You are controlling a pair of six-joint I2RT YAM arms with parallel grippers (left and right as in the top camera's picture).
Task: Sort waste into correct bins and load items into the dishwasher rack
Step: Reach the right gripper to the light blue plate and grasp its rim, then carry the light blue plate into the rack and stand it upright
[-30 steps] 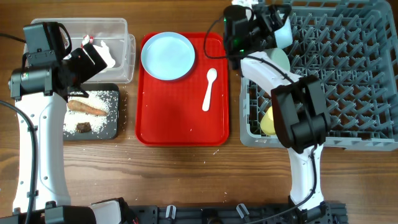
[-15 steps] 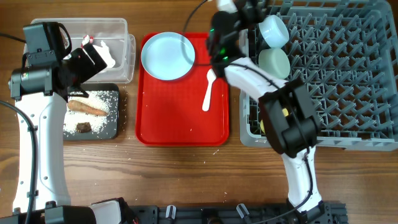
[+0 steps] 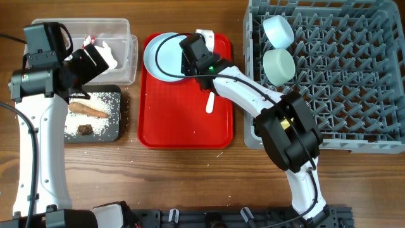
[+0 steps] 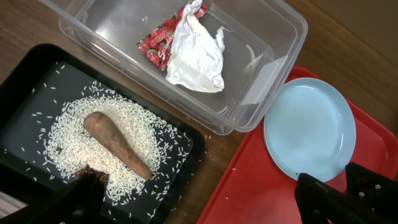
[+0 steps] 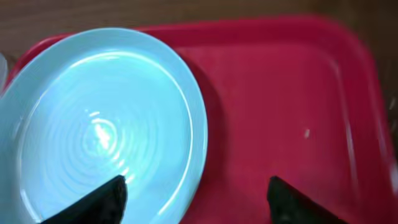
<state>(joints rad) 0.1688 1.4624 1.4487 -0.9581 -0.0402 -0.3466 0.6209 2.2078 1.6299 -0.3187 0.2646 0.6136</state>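
Inspector: Waste first. Where does each item lie?

Clerk: The crumpled wrapper [image 4: 189, 53], red and white, lies inside the clear tub [image 4: 273, 37]. The rice grains [image 4: 65, 134] are spread over the black tray [image 4: 25, 74]. The brown food piece [image 4: 118, 144] lies on top of them. The dark chunk [image 3: 85, 130] sits on the same tray, near its front edge.

Inspector: And the left gripper [image 4: 198, 193]?

Clerk: It hangs above the tub and the black tray. Its fingers [image 4: 84, 196] are spread wide with nothing between them.

Inspector: The right gripper [image 5: 196, 186]?

Clerk: It is over the red tray [image 5: 280, 93], at the right-hand rim of the light blue plate [image 5: 93, 124]. The fingers are set well apart and hold nothing. Whether either finger touches the plate, I cannot tell.

Inspector: State of the dishes?

Clerk: The plate lies flat in the far left corner of the red tray. The white spoon [image 3: 210, 102] is on the same tray, just to the plate's right, its upper part hidden under the right arm [image 3: 253, 95]. One pale bowl [image 3: 279, 29] sits tilted among the pegs at the far left corner of the dishwasher rack [image 3: 342, 82]. The second bowl [image 3: 278, 63] is just beside it on the near side. Which way up it sits, I cannot tell.
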